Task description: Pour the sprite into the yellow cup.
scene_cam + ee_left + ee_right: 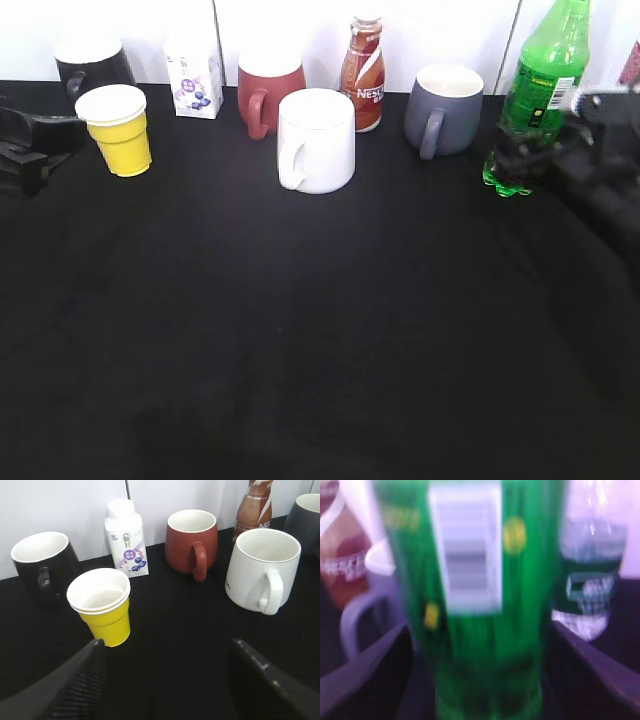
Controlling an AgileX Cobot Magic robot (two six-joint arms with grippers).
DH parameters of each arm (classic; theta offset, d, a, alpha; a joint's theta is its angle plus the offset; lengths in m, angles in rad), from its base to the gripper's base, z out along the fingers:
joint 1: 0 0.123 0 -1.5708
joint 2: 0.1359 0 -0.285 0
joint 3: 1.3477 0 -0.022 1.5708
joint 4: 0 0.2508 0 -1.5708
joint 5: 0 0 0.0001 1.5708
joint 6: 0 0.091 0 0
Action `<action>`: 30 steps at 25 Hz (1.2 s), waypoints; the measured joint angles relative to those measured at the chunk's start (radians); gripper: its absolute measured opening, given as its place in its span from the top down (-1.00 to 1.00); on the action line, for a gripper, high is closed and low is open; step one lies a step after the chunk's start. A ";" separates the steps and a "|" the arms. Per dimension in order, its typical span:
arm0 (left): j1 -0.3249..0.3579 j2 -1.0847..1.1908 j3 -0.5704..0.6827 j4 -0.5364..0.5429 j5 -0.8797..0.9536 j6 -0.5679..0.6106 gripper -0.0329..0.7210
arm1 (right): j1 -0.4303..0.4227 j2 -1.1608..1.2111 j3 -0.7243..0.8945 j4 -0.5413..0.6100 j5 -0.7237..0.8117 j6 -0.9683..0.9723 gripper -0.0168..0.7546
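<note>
The sprite [540, 90] stands upright on the black table at the far right, a tall green bottle with a white barcode patch. My right gripper [520, 162] is open, with one finger on each side of the bottle's lower part. The right wrist view is blurred and the sprite [520, 605] fills the space between the fingers [481, 627]. The yellow cup [120, 135] stands upright at the far left. My left gripper [55, 145] is open and empty just left of it. In the left wrist view the yellow cup [102, 610] sits just beyond the left finger of the gripper [165, 650].
Along the back stand a black mug [90, 65], a small milk carton [195, 80], a red mug [268, 90], a brown Nescafe bottle [363, 75] and a grey mug [445, 108]. A white mug [318, 140] stands in front of them. A clear water bottle [590, 580] is behind the sprite.
</note>
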 joint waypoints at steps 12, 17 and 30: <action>-0.020 -0.052 -0.221 -0.120 0.912 0.000 -0.59 | 0.000 -0.746 -0.230 0.030 1.737 -0.068 -0.58; -0.020 -0.187 -0.294 -0.219 1.301 0.000 -0.59 | 0.000 -0.968 -0.253 0.100 1.976 -0.093 -0.58; -0.020 -1.067 -0.051 -0.166 1.346 0.000 -0.58 | 0.000 -1.966 0.014 0.014 2.350 -0.055 -0.56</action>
